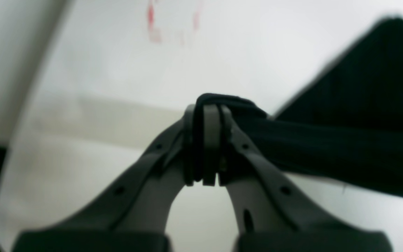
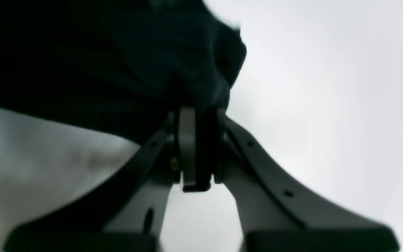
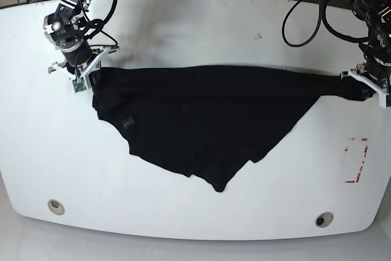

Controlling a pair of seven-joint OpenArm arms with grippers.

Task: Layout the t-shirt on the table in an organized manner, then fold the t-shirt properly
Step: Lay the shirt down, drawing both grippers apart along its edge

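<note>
One black t-shirt (image 3: 208, 120) lies on one white table (image 3: 201, 22), and two grippers are at it: the right gripper (image 3: 91, 73) at the scene's left and the left gripper (image 3: 360, 84) at the scene's right. The table has two round grommet holes, one near left (image 3: 55, 206) and one near right (image 3: 324, 219). One red tape outline (image 3: 355, 161) is marked on the table at the right.

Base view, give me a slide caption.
Both grippers, left and right, stretch a black cloth t-shirt across the white table.
</note>
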